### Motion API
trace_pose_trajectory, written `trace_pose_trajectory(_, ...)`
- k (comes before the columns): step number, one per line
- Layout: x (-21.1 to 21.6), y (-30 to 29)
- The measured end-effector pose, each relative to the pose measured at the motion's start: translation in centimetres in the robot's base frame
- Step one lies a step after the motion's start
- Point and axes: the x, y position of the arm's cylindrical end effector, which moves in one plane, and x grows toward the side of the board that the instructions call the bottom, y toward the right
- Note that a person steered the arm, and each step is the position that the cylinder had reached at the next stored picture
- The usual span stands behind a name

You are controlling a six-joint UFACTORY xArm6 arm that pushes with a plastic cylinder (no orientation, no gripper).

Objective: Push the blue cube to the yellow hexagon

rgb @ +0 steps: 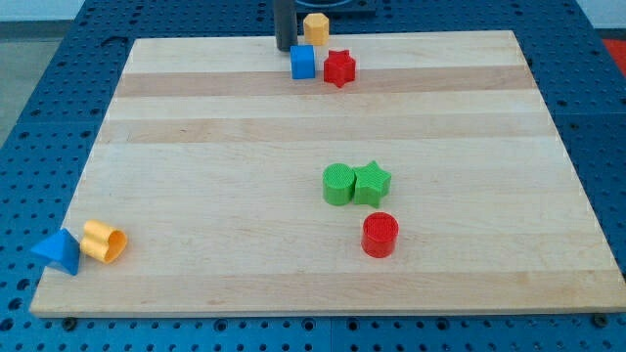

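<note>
The blue cube (302,62) sits near the board's top edge, at the view's top centre. The yellow hexagon (315,27) stands just above and to the right of it, at the very top edge, a small gap apart. A red star (339,68) touches or nearly touches the cube's right side. My tip (285,47) is the lower end of the dark rod, just left of and slightly above the blue cube, close to its upper-left corner.
A green cylinder (337,184) and a green star (372,182) sit together at the centre, with a red cylinder (380,236) below them. A blue triangle (58,252) and a yellow cylinder lying on its side (104,242) are at the bottom-left corner of the wooden board (196,147).
</note>
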Motion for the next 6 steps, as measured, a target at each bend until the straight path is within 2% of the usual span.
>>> trace_pose_trajectory(2, 8.2, 0.0)
trace_pose_trajectory(3, 11.0, 0.3)
trace_pose_trajectory(4, 11.4, 3.9)
trace_pose_trajectory(6, 7.6, 3.9)
